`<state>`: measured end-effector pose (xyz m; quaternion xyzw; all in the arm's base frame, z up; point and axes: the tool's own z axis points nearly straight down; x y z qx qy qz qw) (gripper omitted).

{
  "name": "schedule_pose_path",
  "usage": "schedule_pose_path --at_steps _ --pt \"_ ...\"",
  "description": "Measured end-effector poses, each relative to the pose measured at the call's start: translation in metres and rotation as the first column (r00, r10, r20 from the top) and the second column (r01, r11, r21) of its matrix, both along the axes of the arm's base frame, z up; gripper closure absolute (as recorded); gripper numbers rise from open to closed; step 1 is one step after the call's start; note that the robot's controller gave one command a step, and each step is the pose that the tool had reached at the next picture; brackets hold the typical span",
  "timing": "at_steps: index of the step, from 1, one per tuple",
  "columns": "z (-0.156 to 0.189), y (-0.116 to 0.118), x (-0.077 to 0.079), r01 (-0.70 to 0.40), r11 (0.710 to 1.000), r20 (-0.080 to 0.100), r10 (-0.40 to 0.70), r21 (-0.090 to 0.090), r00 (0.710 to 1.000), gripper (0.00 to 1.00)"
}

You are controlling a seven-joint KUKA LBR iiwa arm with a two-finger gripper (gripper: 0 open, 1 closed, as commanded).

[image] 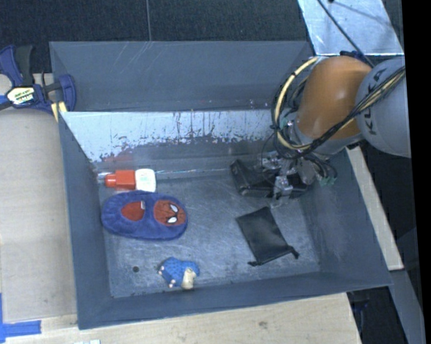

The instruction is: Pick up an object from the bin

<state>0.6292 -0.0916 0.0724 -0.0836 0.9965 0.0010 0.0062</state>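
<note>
Scuffed grey metal bin (197, 125) with sloping walls; the gripper (281, 183) sits low near the right wall, towards the back; whether it is open or closed cannot be told; a flat black rectangular pouch (264, 234) lies just in front of it; towards the left wall are a soft blue slipper (143, 217) and an orange-capped tube (128, 179); a small blue toy (178, 271) lies by the front edge

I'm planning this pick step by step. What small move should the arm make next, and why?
Probably ease the gripper toward the bin's front and down onto the black flat pouch. The gripper sits at the back right, and the pouch lies nearest, just in front of it, apart from the blue slipper at left.
</note>
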Motion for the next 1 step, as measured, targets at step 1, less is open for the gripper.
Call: schedule_pose_path --at_steps 1 --pt "0.1629 0.0052 -0.0164 0.001 1.0 -0.008 -0.001 -0.004 1.0 1.0"
